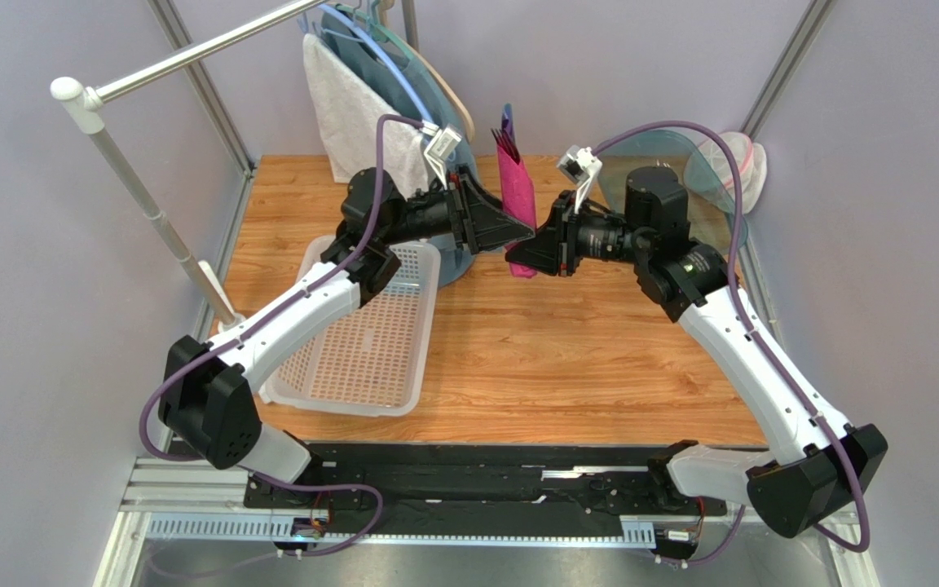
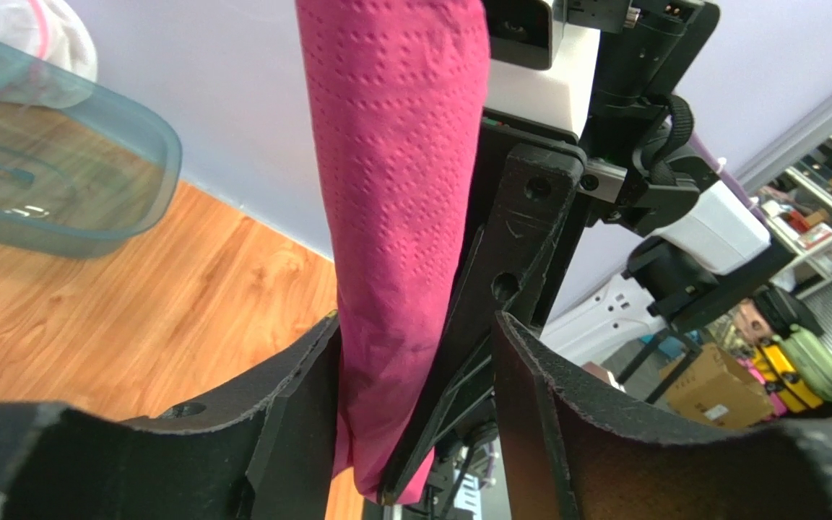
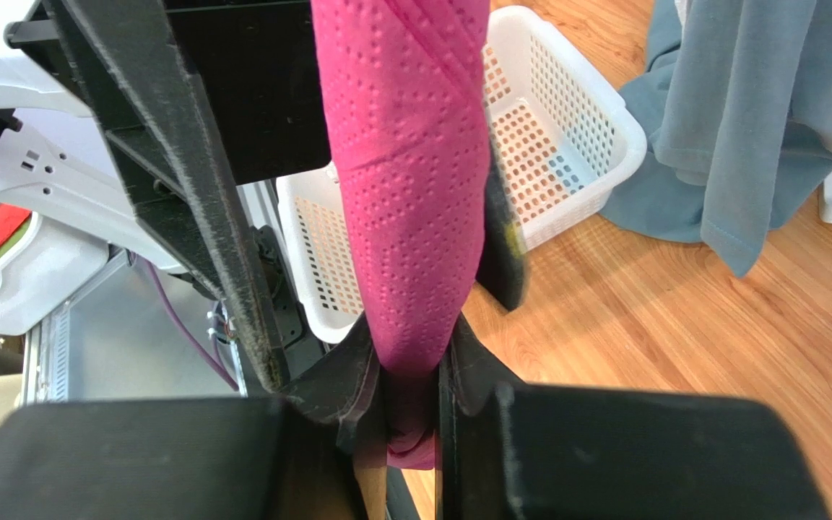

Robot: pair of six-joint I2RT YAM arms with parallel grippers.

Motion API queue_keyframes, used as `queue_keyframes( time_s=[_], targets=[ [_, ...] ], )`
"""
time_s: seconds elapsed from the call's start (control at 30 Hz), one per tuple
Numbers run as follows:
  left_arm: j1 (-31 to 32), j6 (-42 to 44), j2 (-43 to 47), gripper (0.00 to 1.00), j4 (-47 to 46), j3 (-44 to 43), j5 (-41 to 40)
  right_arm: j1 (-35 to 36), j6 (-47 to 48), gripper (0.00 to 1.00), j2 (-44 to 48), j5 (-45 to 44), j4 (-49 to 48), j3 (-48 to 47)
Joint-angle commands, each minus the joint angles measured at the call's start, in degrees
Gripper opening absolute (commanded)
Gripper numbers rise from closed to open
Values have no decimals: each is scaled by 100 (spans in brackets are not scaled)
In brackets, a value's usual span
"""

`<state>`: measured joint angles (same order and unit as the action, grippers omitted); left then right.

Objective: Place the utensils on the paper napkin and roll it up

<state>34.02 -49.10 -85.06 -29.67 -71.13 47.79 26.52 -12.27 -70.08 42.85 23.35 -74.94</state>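
Note:
The paper napkin [image 1: 517,196] is rolled into a magenta tube and held upright in the air over the table's back middle. Purple utensil tips [image 1: 508,125] stick out of its top; the rest of the utensils are hidden inside. My right gripper [image 3: 418,403] is shut on the roll's lower end [image 3: 415,217]. My left gripper [image 2: 410,433] is open, its jaws standing wide around the roll [image 2: 399,184] and one right finger; its left finger [image 2: 296,412] touches the roll. In the top view the left gripper [image 1: 514,230] and the right gripper [image 1: 531,254] meet tip to tip.
A white basket [image 1: 364,355] lies at the left front and shows in the right wrist view [image 3: 561,119]. A teal cloth [image 3: 757,130] hangs behind it. A grey-white towel [image 1: 342,116] hangs at the back. A clear teal tub [image 1: 670,165] stands at the back right.

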Motion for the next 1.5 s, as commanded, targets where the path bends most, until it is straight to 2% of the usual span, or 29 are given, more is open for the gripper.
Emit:
queue_keyframes(
  time_s=[0.0,0.1,0.23,0.3,0.4,0.43,0.53,0.7,0.73,0.8,0.87,0.9,1.0,1.1,1.27,1.33,1.37,1.43,1.47],
  targets=[
    [-18,287,287,66,261,2,-595,55,-3,0,188,118,-437,-267],
    [-123,94,358,85,-56,231,-613,55,-56,0,232,214,-516,-232],
    [-124,-100,218,87,-355,170,-236,63,-91,0,206,250,-560,-197],
    [-124,-100,200,85,-250,135,-261,63,-126,0,188,250,-604,-205],
    [-124,-143,165,71,-74,56,-270,72,-83,0,144,171,-622,-232],
    [-124,-170,156,61,-83,38,-288,81,-56,0,127,136,-613,-241],
    [-124,-266,112,40,-74,-41,-288,134,49,0,135,13,-569,-250],
    [-141,-389,-2,16,102,-208,-297,256,374,0,118,-460,-314,-355],
    [-141,-372,-20,4,111,-251,-288,274,488,0,118,-505,-279,-390],
    [-194,-555,-2,0,-151,-173,-270,283,550,0,118,-558,-165,-425],
    [-281,-837,-37,0,-975,82,-105,283,620,15,109,-419,28,-522],
    [-369,-960,-55,0,-1118,73,-42,266,647,35,135,-131,81,-548],
    [-405,-1031,-116,0,-1751,3,370,213,586,57,179,460,196,-487],
    [-396,-1180,-178,0,-1981,-137,635,152,586,61,214,689,222,-390],
    [-326,-1198,-82,0,-2139,-120,776,72,559,58,57,839,161,-469],
    [-326,-1181,-37,0,-2122,-94,732,81,445,45,13,961,38,-443],
    [-326,-1163,-29,0,-2113,-94,680,81,375,33,-40,1101,12,-417],
    [-326,-1137,-20,0,-2122,-129,644,81,183,24,-58,1181,-67,-286],
    [-326,-1145,-20,0,-2113,-138,592,81,129,16,-32,1208,-111,-206]
  ],
)
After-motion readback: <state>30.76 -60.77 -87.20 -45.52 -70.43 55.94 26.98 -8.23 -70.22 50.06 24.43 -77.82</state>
